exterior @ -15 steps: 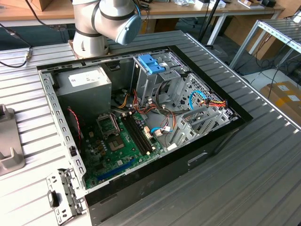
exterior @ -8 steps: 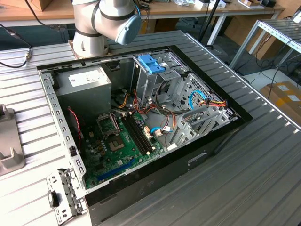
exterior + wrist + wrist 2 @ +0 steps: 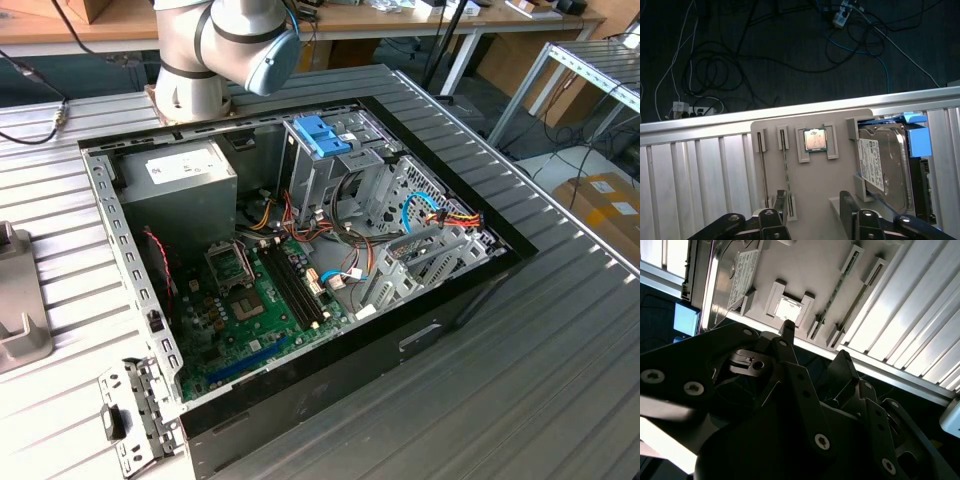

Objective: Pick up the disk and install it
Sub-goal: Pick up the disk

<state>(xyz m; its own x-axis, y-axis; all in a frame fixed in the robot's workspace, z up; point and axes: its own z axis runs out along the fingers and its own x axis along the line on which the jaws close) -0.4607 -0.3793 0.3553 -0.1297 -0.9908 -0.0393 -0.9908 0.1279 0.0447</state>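
The disk (image 3: 885, 165), a silver-grey drive with a white label and bright blue rails, lies flat in a slot at one end of a grey parts holder (image 3: 810, 192). In both wrist views my gripper (image 3: 812, 210) hangs above the holder, open, with nothing between its dark fingers (image 3: 847, 205). It is closer to the holder's middle than to the disk. In the second wrist view the disk (image 3: 725, 285) lies off to the side of my gripper (image 3: 815, 342). The open computer case (image 3: 480, 275) lies on the table in the exterior view.
A processor chip (image 3: 815, 139) and two thin memory sticks (image 3: 762, 165) sit in the holder beside the disk. The table edge (image 3: 740, 122) runs just past the holder, with cables on the floor beyond. In the case are a drive cage with a blue clip (image 3: 322, 135) and a grey power supply (image 3: 180, 185).
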